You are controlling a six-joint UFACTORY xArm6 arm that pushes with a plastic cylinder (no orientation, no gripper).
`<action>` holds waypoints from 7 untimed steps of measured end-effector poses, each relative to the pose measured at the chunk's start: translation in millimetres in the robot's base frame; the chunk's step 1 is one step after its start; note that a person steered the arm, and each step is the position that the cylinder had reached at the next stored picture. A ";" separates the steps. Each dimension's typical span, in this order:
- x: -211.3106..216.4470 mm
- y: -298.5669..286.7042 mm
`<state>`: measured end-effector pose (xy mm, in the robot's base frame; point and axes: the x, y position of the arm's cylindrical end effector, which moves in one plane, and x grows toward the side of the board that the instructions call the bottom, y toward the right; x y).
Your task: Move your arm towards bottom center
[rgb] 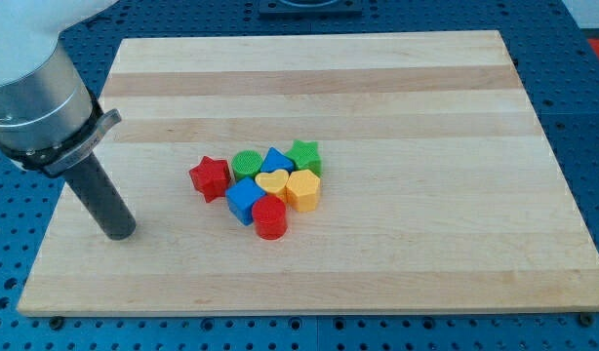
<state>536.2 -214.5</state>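
Note:
My tip (118, 232) rests on the wooden board (397, 253) at the view's left, well left of the block cluster. The blocks sit bunched near the board's centre: a red star (210, 176), a green round block (247, 164), a blue block (276, 160), a green star (304, 154), a yellow heart (272, 182), an orange-yellow block (303, 189), a blue cube (245, 202) and a red cylinder (270, 217). The red star is the block closest to my tip, about a hand's width to its right.
The arm's grey body (36, 93) hangs over the board's left edge at the view's upper left. A blue perforated table (582, 107) surrounds the board.

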 end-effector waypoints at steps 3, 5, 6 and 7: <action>16.5 71.5; 16.5 92.8; 16.5 90.4; 16.5 83.0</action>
<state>552.7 -131.5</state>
